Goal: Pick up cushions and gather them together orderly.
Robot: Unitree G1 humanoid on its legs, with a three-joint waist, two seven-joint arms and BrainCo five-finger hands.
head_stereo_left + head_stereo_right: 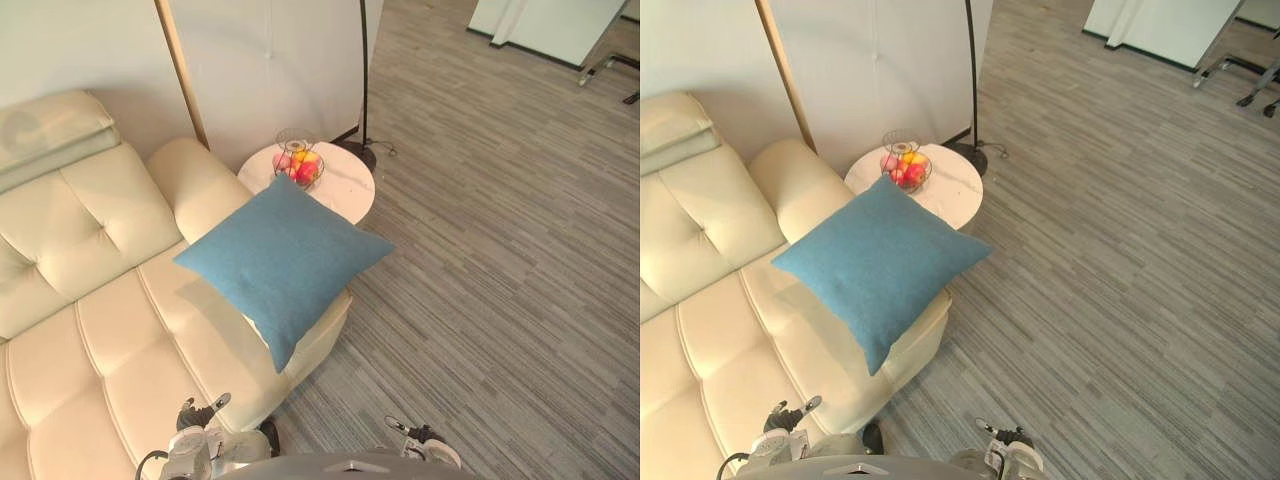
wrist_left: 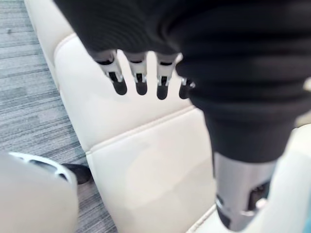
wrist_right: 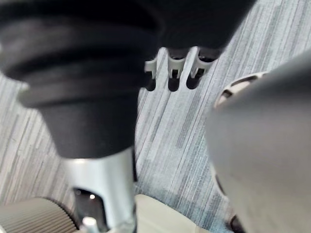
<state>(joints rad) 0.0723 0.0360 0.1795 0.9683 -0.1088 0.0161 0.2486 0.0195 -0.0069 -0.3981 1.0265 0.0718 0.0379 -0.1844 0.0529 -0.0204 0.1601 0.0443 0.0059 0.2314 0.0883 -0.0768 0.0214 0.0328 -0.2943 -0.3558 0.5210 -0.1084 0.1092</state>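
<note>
Cream tufted sofa (image 1: 100,300) takes the left half of the eye views. At upper left, the sofa's own padded headrest tops the sofa back. Left hand (image 2: 140,77), in its own wrist view, hangs above the sofa's seat near the front edge, fingers straight and relaxed, holding nothing and touching nothing. A light wooden strip (image 1: 180,70) runs up the wall panel above the sofa's rounded armrest (image 1: 200,185). The blue cushion (image 1: 285,260) is at frame centre, lying flat and turned corner-up like a diamond on the sofa's right end, beside the armrest. Its lower corner hangs past the seat's front edge and its right corner sticks out over the floor. Neither hand is near it. Its upper corner overlaps the rim of the round white side table (image 1: 345,195) in the eye views; contact cannot be told. On the table stands a wire basket (image 1: 298,150) of red and yellow fruit (image 1: 302,166). A black lamp pole (image 1: 364,70) rises just behind the table. Grey striped carpet (image 1: 500,250) covers the right half. Right hand (image 3: 174,73), in its wrist view, hangs over the carpet, fingers loosely extended, empty.
</note>
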